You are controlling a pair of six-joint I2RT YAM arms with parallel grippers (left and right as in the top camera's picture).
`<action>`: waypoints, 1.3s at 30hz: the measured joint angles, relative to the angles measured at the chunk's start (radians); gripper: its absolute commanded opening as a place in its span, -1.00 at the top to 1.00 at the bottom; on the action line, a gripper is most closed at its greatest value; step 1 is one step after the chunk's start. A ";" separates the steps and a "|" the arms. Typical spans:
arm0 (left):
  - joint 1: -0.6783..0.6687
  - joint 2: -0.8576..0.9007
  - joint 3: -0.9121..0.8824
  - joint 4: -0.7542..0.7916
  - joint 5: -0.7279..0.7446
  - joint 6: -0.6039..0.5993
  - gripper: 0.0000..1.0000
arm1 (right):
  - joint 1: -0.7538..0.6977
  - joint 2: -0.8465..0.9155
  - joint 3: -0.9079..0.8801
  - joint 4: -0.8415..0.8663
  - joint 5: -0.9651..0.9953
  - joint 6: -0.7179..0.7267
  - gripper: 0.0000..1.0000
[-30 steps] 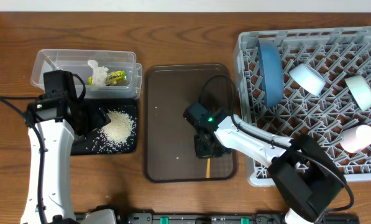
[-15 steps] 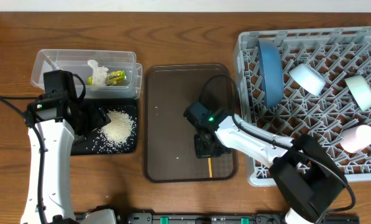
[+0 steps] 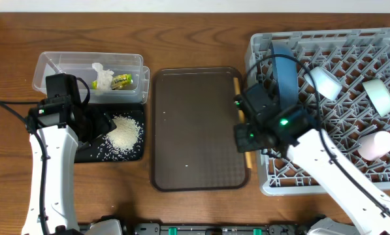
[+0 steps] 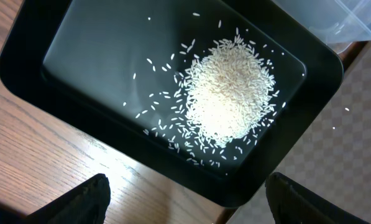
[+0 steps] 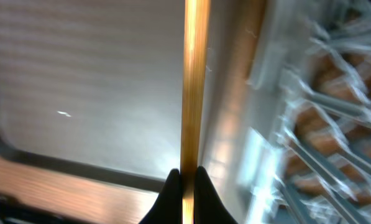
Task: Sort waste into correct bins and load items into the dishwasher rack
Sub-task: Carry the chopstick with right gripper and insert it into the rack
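My right gripper is shut on the thin wooden chopstick and holds it above the right edge of the brown tray, next to the grey dishwasher rack. The rack holds the dark-blue plate, a light-blue bowl, a mint-green bowl and the pinkish cup. My left gripper is open above the black tray, which holds the rice heap. The clear tub holds the white tissue and the yellow-green wrapper.
The flat brown serving tray lies between the bins and the rack. Loose rice grains are scattered across the black tray around the heap. Wooden table surface shows around everything. The right wrist view is motion-blurred.
My right gripper has lifted the chopstick off the brown tray and swung right toward the rack. The left arm has not moved.
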 measured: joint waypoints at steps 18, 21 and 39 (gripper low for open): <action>0.000 0.000 0.000 0.000 0.000 0.000 -0.65 | -0.055 0.002 -0.015 -0.134 0.169 -0.009 0.97; 0.000 0.000 0.000 0.000 0.000 0.000 -0.65 | -0.055 0.002 -0.030 -0.123 0.182 0.000 0.97; 0.000 0.000 0.000 0.000 0.000 0.000 -0.65 | -0.055 0.002 -0.094 -0.050 0.201 0.040 0.42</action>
